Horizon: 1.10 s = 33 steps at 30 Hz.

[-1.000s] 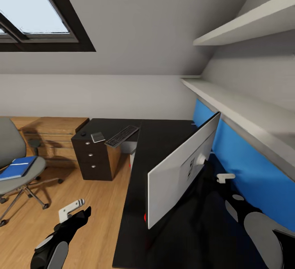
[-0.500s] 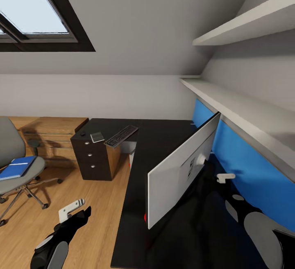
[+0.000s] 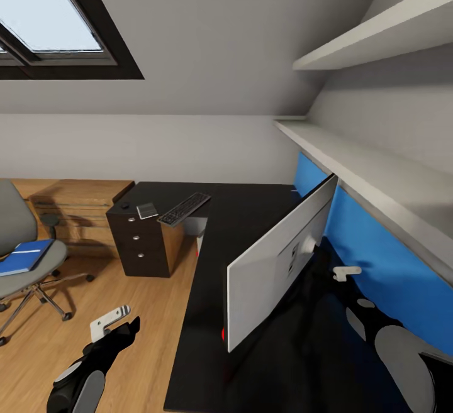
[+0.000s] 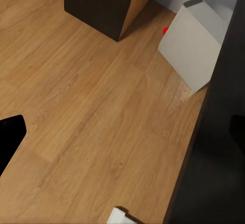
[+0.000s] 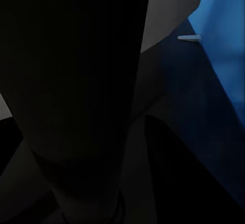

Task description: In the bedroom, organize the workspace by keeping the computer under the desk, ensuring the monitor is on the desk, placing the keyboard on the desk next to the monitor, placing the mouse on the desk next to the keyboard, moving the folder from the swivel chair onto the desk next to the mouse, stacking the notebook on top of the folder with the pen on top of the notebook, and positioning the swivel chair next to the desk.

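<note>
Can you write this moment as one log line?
folder on chair | keyboard on desk, monitor in right gripper | left gripper over floor

One monitor (image 3: 277, 268), one keyboard (image 3: 184, 208), one folder (image 3: 24, 256)

Swivel chair (image 3: 19, 256) (edge-cropped), mouse (image 3: 126, 205) tiny

No readable text, labels, numbers anywhere.
</note>
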Tool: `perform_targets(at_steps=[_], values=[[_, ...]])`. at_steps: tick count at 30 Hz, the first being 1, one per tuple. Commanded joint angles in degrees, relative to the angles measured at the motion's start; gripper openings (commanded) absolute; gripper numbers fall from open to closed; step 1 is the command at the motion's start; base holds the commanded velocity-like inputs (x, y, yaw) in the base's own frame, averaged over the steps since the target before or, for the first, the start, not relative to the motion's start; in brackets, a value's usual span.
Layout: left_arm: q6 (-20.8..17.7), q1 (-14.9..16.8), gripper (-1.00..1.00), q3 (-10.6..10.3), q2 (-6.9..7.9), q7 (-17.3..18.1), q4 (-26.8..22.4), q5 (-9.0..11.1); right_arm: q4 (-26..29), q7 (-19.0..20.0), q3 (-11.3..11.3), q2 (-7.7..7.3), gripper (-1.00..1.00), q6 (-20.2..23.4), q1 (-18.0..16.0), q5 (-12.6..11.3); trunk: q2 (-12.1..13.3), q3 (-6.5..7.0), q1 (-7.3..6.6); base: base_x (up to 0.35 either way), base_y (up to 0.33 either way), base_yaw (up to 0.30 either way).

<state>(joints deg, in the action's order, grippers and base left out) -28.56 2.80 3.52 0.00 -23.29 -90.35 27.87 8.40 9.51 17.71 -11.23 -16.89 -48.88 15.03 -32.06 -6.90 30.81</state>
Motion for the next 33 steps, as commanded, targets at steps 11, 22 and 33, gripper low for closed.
perform_targets(at_steps=[11, 22, 33], values=[[-0.18, 0.02, 1.0, -0.08, -0.06, -0.44, -0.09, 0.69, 0.03, 0.08, -0.58, -0.02, -1.0, 0.05, -0.07, -0.26, -0.1, -0.11, 0.03, 0.077, -0.062, 0.0], [-0.18, 0.04, 1.0, -0.16, -0.09, -0.44, -0.01, 0.69, 0.03, -0.01, -0.56, 0.03, -1.0, 0.11, -0.07, -0.29, -0.1, -0.11, 0.03, 0.059, 0.0, 0.0], [-0.18, 0.04, 1.0, -0.18, -0.09, -0.44, 0.0, 0.69, -0.04, -1.68, -0.58, 0.06, -1.0, 0.03, -0.07, -0.28, -0.1, -0.11, 0.03, 0.126, 0.0, 0.0]])
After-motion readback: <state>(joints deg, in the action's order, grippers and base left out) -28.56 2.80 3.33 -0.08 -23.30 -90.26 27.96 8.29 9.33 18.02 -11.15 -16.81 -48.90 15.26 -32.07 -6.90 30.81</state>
